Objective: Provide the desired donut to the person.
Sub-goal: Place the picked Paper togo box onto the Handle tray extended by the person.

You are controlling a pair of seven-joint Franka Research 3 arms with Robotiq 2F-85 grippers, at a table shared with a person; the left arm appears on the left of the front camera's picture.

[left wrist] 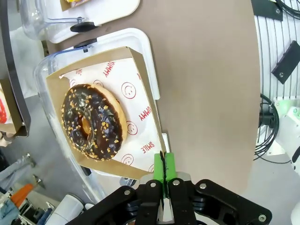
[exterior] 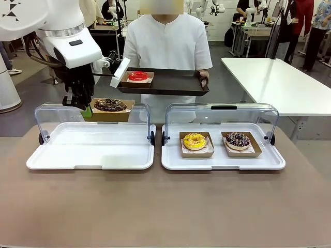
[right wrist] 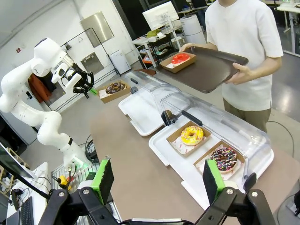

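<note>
red donut [left wrist: 2, 111] cut off at frame edge, person's left hand [exterior: 204, 78] half behind tray [exterior: 170, 82]

The chocolate donut [left wrist: 91, 120] was dark brown, flecked with orange-tan crumbs, on white paper [left wrist: 129, 110] printed with red smileys and lettering, in a tan cardboard tray [left wrist: 145, 89]. The left hand [left wrist: 164, 168] was black with green pads. The person [exterior: 168, 44] wore a white shirt and held a dark brown serving tray [exterior: 170, 82] carrying a red donut [exterior: 138, 76]. A yellow donut [exterior: 195, 140] sat in a white case [exterior: 222, 160]. The surface [exterior: 165, 206] was brown.
</note>
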